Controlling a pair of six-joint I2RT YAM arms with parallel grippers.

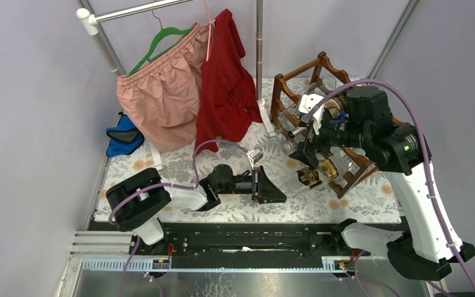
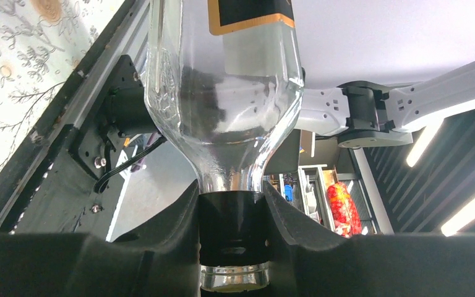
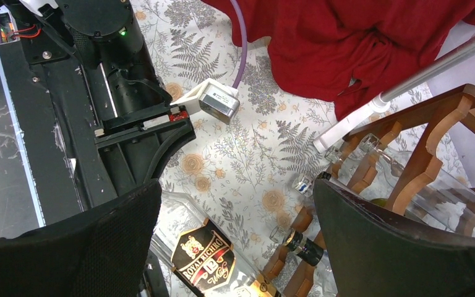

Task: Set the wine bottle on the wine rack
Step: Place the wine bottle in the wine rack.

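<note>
You see left end effector point(image 1: 275, 187) pinching wine bottle point(image 1: 310, 178) at neck. Bottle horizontal over floral tabletop point(image 1: 359, 204), just beside wine rack point(image 1: 321, 65), not in it. Right end effector point(image 3: 236, 192) above bottle, fingers spread wide. Red garment point(image 1: 222, 93) behind.

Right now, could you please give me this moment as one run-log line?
left gripper: shut on wine bottle neck | right gripper: open, above it | wine bottle: beside wine rack, not yet racked
</note>
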